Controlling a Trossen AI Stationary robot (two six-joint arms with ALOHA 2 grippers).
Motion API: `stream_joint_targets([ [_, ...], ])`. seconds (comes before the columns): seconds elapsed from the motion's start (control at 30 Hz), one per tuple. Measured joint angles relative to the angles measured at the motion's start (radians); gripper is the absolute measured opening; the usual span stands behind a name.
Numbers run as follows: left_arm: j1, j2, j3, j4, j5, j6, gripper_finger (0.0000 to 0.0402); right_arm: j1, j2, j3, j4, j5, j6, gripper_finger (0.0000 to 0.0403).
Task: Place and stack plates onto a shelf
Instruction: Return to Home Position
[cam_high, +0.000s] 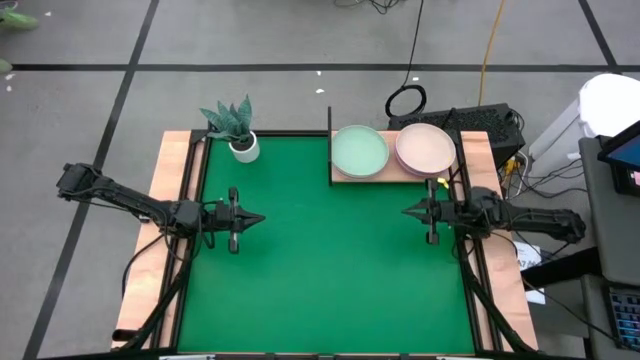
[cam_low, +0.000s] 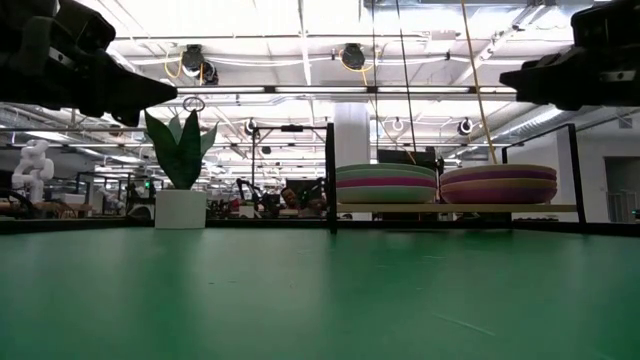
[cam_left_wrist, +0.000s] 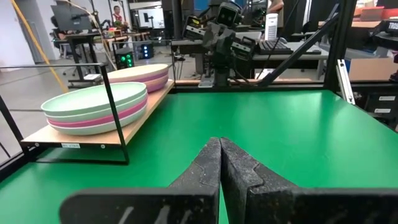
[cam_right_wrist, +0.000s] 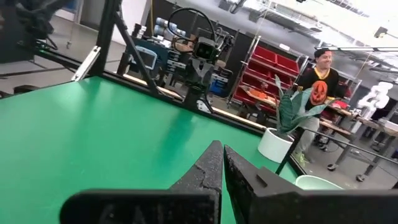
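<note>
**Plates stacked on the shelf, both arms drawn back with fingers pressed together**

The plates stand in two piles side by side. One pile is topped by a mint plate (cam_high: 359, 150) with a pink layer showing lower down. The other is topped by a beige plate (cam_high: 425, 147) with purple beneath it. Both rest on the shelf (cam_left_wrist: 140, 115), a light wooden board along the far edge of the green mat (cam_high: 320, 270), toward its far right corner. The two piles fill the board's width, which is likely why the plates were stacked rather than spread out. Every plate in view is on the shelf, so the stacking looks finished.

A thin black frame (cam_high: 329, 140) rises at the shelf's end nearest the mat's middle, and an arm would have to clear it when reaching in. The small white plant pot (cam_high: 245, 148) sits at the far edge near the left corner, well apart from the shelf.

The left gripper (cam_high: 260, 217) hangs above the mat near its left edge. Its fingers are pressed together on nothing and point toward the middle. The right gripper (cam_high: 406, 211) mirrors it near the right edge, just in front of the shelf, and is likewise closed and empty. Facing each other with a wide stretch of mat between them, the arms look parked. This fits a return to rest, with nothing more to carry.
</note>
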Motion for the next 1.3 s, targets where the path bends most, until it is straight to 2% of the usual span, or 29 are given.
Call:
stream_joint_targets([
  [0.07,0.000,0.000,0.000,0.000,0.000,0.000,0.0003,-0.031,0.000,0.000,-0.002,-0.035,0.004,0.0000],
  [0.23,0.000,0.000,0.000,0.000,0.000,0.000,0.0003,-0.082,0.000,0.000,-0.017,-0.040,0.037,0.0000],
  [0.57,0.000,0.000,0.000,0.000,0.000,0.001,0.0003,-0.092,0.000,0.000,-0.027,-0.092,0.066,0.0000],
  [0.8,0.000,0.000,0.000,0.000,0.000,0.000,0.0003,-0.092,0.019,0.000,-0.037,-0.088,0.104,0.0000],
  [0.97,0.000,0.000,0.000,0.000,0.000,0.002,0.0003,-0.092,0.112,0.000,-0.047,-0.055,0.127,0.0000],
  [1.07,0.000,0.000,0.000,0.000,0.000,0.000,0.0003,-0.092,0.152,0.000,-0.046,-0.056,0.087,0.0000],
  [1.3,0.000,0.000,0.001,-0.027,0.000,-0.015,0.0003,-0.089,0.120,0.000,-0.007,-0.064,0.067,0.0000],
])
